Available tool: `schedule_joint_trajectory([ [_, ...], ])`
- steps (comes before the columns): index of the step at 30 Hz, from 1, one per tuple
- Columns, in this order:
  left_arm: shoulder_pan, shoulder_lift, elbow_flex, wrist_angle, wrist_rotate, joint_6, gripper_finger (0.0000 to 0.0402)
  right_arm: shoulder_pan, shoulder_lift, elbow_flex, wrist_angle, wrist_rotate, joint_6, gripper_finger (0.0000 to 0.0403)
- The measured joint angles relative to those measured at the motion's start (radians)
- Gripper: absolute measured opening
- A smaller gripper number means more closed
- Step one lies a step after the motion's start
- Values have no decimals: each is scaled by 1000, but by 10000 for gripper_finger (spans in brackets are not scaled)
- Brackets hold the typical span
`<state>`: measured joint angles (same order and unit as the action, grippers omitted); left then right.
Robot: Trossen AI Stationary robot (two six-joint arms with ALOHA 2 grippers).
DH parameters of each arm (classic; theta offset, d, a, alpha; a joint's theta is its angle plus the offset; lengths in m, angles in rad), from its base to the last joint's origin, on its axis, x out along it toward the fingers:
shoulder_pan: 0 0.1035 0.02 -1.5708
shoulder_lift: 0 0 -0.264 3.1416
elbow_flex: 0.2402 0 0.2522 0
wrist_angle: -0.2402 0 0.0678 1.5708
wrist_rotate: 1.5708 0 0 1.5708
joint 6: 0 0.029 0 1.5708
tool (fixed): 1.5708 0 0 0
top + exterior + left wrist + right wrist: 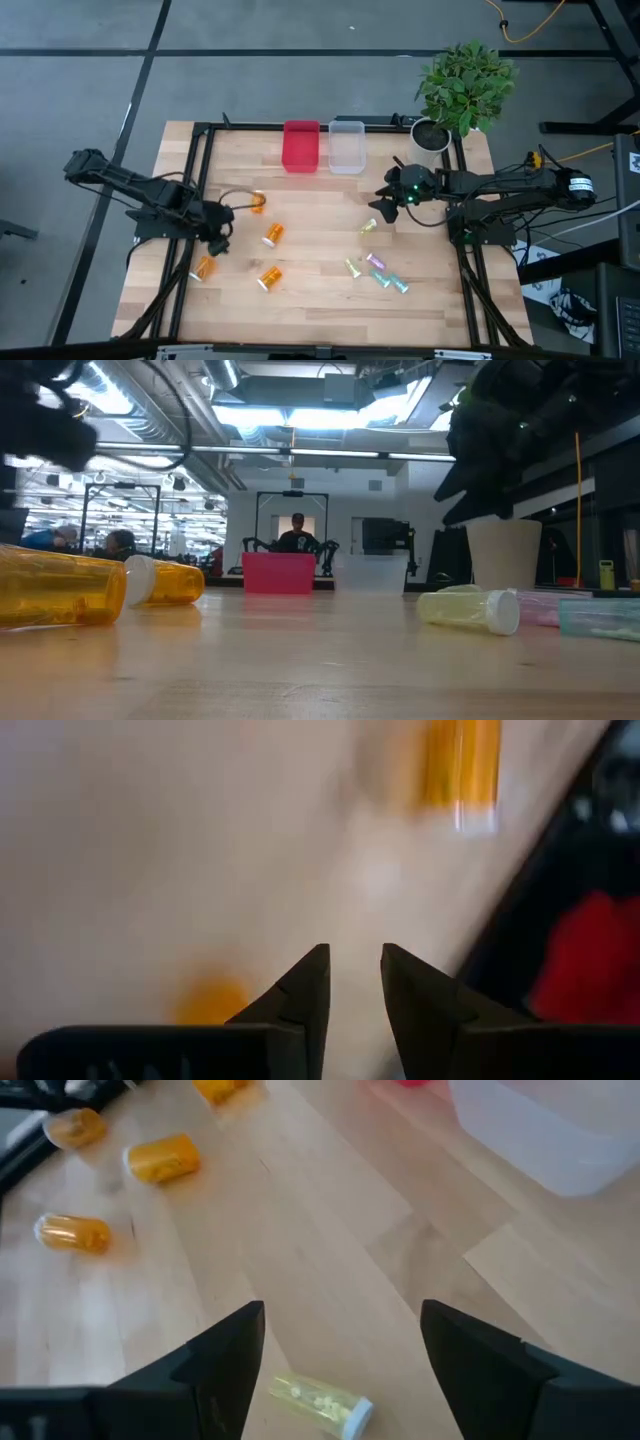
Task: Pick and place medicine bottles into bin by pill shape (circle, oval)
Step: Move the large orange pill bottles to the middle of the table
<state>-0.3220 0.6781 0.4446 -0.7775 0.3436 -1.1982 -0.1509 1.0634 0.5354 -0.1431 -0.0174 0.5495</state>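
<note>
A: The yellow vial lies on its side mid-bench, right of centre, 4 more tinted vials nearer, 4 orange bottles scattered left.

B: And the right gripper hangs just beyond that yellow one, fingers spread wide to straddle it.

A: Red bin and clear bin wait at the far edge, both look unfilled.

B: Left gripper is low among the orange ones, fingers nearly together, holding nothing.
</note>
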Motion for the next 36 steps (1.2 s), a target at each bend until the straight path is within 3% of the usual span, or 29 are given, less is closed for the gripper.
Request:
schedule_joint_trajectory([
  [4,-102,5,0,-1,114,-195,87,0,0,0,41,0,0,271],
  [12,-306,19,0,-77,73,-517,87,0,0,0,74,-2,-6,271],
  [16,-380,60,0,-79,129,-646,87,0,0,0,73,-2,-10,271],
  [27,-444,219,2,-43,203,-706,87,0,0,0,72,-2,-6,271],
  [36,-444,338,-1,-49,65,-589,87,0,0,0,73,-1,0,271],
])
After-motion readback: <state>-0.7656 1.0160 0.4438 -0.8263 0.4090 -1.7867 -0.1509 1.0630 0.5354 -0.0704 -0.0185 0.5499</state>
